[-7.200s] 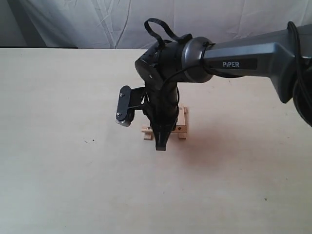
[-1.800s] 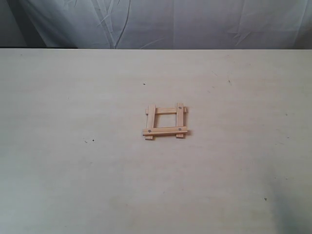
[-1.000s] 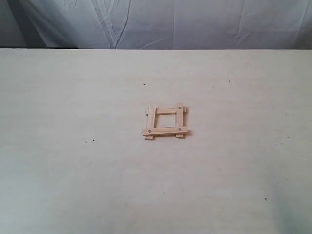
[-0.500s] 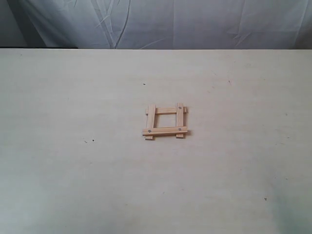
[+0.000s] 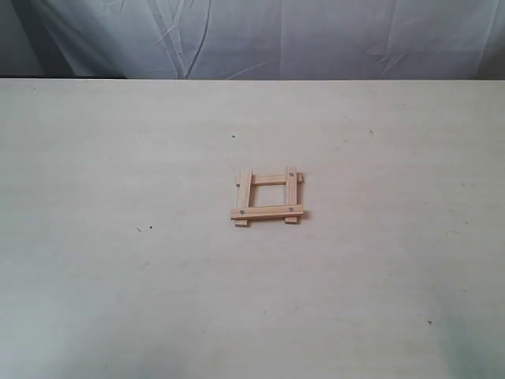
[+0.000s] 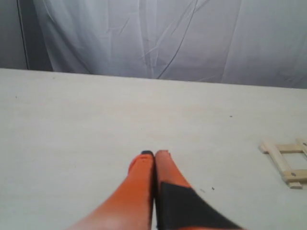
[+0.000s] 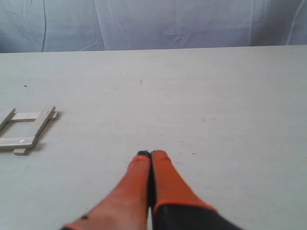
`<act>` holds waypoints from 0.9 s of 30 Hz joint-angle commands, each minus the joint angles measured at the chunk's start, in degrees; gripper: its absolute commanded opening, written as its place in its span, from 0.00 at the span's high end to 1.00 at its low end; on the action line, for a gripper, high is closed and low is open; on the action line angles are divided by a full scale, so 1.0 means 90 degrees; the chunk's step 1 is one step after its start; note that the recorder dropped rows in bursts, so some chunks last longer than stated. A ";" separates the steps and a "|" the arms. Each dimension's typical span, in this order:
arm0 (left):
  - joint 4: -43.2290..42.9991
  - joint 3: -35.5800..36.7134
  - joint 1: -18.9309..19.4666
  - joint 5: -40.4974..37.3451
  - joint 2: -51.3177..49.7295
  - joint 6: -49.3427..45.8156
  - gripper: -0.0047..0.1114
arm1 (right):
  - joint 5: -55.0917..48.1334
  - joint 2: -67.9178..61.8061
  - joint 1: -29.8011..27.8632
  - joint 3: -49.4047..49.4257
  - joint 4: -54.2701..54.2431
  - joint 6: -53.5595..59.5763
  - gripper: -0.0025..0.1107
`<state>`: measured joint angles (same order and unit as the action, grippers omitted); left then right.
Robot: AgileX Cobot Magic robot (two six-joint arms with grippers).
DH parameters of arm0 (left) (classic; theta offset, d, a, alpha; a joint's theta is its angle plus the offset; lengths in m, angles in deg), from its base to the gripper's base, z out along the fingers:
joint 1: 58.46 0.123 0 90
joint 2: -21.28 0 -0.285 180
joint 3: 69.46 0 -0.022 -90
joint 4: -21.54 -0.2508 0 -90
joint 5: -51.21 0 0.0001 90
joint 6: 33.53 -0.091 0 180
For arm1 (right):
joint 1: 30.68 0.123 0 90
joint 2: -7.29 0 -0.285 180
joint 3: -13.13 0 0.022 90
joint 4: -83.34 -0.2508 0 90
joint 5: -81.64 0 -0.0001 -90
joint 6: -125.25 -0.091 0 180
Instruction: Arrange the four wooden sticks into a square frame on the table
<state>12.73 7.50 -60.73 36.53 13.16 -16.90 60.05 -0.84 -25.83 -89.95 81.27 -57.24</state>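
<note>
Pale cream wood-grain counter [image 5: 118, 300] fills most of the frame, edge to edge. At ctr lies the square frame [image 5: 268, 212]: 4 pale strips, flat, overlapping at corners, ends poking out. Tiny dark specks [image 5: 144, 229] left of ctr.

A wrinkled whitish cloth [image 5: 316, 39] hangs across the back, a darker grey wall [image 5: 11, 39] showing beside it.

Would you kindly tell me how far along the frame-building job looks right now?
Done: the four wooden sticks overlap at the corners as a closed square frame on the table. In hand: nothing; the left gripper and right gripper are both shut, empty and apart from it. Left: apparently nothing.
</note>
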 commanded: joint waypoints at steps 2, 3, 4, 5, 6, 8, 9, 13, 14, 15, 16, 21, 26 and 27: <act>-0.0019 0.0028 -0.0047 -0.0501 0.0036 0.0027 0.96 | 0.0096 0.0038 -0.0035 0.0033 -0.0003 -0.0007 0.98; 0.0056 0.0028 -0.0047 -0.0419 0.0036 0.0007 0.96 | 0.0096 0.0038 -0.0035 0.0033 -0.0003 -0.0007 0.98; 0.0119 0.0028 -0.0047 -0.0369 0.0036 -0.0100 0.96 | 0.0096 0.0038 -0.0035 0.0033 -0.0003 -0.0007 0.98; 0.0254 0.0028 -0.0047 -0.0369 0.0036 -0.0259 0.96 | 0.0096 0.0038 -0.0035 0.0033 -0.0003 -0.0007 0.98; 0.0472 0.0028 -0.0047 -0.0369 0.0036 -0.0517 0.96 | 0.0096 0.0038 -0.0035 0.0033 -0.0003 -0.0007 0.98; 0.0813 0.0028 -0.0047 -0.0360 0.0036 -0.1015 0.96 | 0.0096 0.0038 -0.0035 0.0033 -0.0003 -0.0007 0.98; 0.0881 0.0028 -0.0047 -0.0360 0.0036 -0.1197 0.96 | 0.0096 0.0038 -0.0035 0.0033 -0.0003 -0.0007 0.98; 0.0899 0.0028 -0.0047 -0.0360 0.0036 -0.1420 0.96 | 0.0080 0.0038 -0.0035 0.0033 -0.0020 -0.0005 0.98; 0.0899 0.0028 -0.0047 -0.0360 0.0036 -0.1436 0.96 | 0.0080 0.0038 -0.0035 0.0033 -0.0020 -0.0005 0.98; 0.0899 0.0028 -0.0047 -0.0360 0.0036 -0.1450 0.96 | 0.0080 0.0038 -0.0035 0.0033 -0.0020 -0.0005 0.98; 0.0899 0.0028 -0.0047 -0.0360 0.0036 -0.1462 0.96 | 0.0080 0.0038 -0.0035 0.0033 -0.0020 -0.0005 0.98; 0.0899 0.0028 -0.0047 -0.0360 0.0036 -0.1650 0.96 | 0.0080 0.0038 -0.0035 0.0033 -0.0020 -0.0005 0.98; 0.0911 0.0028 -0.0047 -0.0360 0.0036 -0.1710 0.96 | 0.0080 0.0038 -0.0035 0.0033 -0.0020 -0.0005 0.98; 0.0979 0.0028 -0.0047 -0.0360 0.0036 -0.1697 0.96 | 0.0080 0.0038 -0.0035 0.0033 -0.0020 -0.0005 0.98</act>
<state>20.63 7.55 -60.73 32.47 13.16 -31.99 60.05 -0.84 -25.83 -89.95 81.27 -57.36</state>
